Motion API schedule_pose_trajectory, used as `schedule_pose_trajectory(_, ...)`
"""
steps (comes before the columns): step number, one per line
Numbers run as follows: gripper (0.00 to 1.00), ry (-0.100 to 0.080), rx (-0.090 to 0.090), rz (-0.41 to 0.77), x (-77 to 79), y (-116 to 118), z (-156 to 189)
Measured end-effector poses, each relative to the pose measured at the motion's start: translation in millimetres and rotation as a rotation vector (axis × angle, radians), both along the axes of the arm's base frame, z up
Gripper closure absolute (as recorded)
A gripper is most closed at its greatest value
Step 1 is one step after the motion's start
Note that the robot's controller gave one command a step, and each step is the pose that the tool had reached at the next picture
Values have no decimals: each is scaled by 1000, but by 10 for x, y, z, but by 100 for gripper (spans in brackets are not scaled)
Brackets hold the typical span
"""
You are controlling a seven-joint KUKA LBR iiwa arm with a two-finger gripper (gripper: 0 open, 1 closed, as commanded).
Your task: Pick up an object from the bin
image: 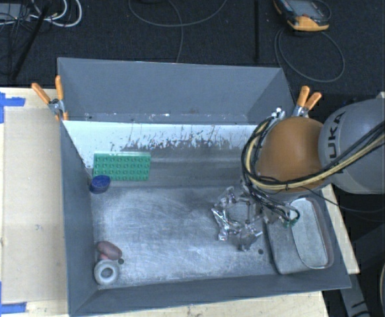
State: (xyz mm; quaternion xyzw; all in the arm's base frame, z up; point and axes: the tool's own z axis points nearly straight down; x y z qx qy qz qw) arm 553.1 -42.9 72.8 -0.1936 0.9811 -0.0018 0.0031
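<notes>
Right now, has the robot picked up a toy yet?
Not that I can see. The tool sits low over the bin's bare floor, right of the middle, with no toy seen under it. The green plate, blue cap, brown lump and tape roll all lie at the left, untouched. Grabbing and lifting are left.

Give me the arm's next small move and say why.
Probably lift slightly and travel left. The gripper sits low over bare floor in the right half of the bin, beside a grey oblong tray that looks wide to grasp. The smaller things lie far left: a green studded plate, a blue cap, a brownish oval and a grey roll.
</notes>
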Motion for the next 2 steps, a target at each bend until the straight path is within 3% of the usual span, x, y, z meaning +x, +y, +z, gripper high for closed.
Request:
schedule_pose_trajectory(1, 100, 4, 2, -2, -2, 3, 12)
schedule_pose_trajectory(2, 100, -1, 2, 62, 26, 91, 1541)
